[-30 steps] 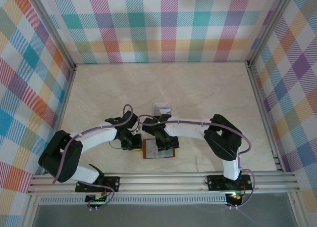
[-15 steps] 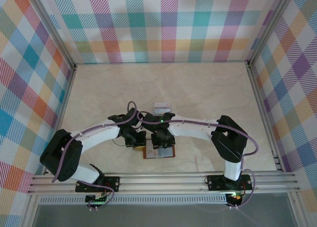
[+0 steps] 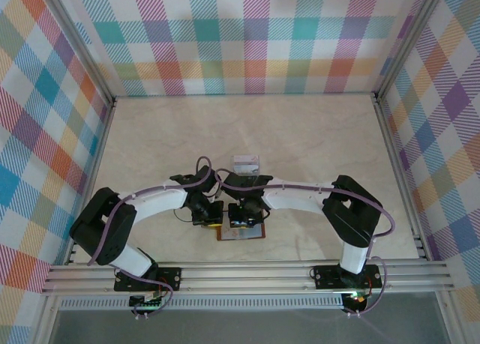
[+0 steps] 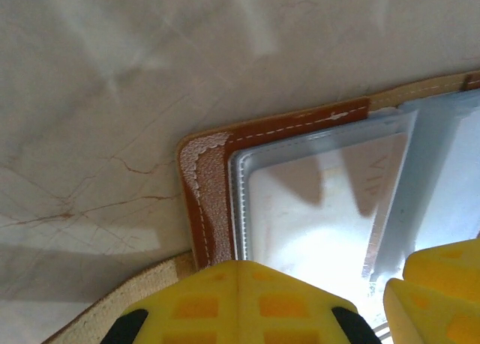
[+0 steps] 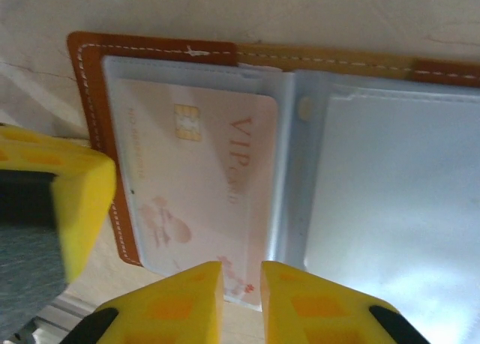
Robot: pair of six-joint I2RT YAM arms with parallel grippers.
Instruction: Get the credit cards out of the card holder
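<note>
Left gripper [image 3: 209, 215]: set on the left end of the card holder; its yellow pads [image 4: 240, 303] are closed together.
Card holder [image 3: 253, 233]: laid open flat near the near edge of the tabletop [image 3: 315, 134], about mid-width.
Credit card [image 5: 202, 179]: pale, marked "VIP", seated in the left clear pocket.
Right gripper [image 3: 240, 215]: pads nearly together over the card's lower edge; a grip cannot be confirmed.
Second card [image 3: 246, 164]: small, pale, lying just beyond both grippers.
</note>
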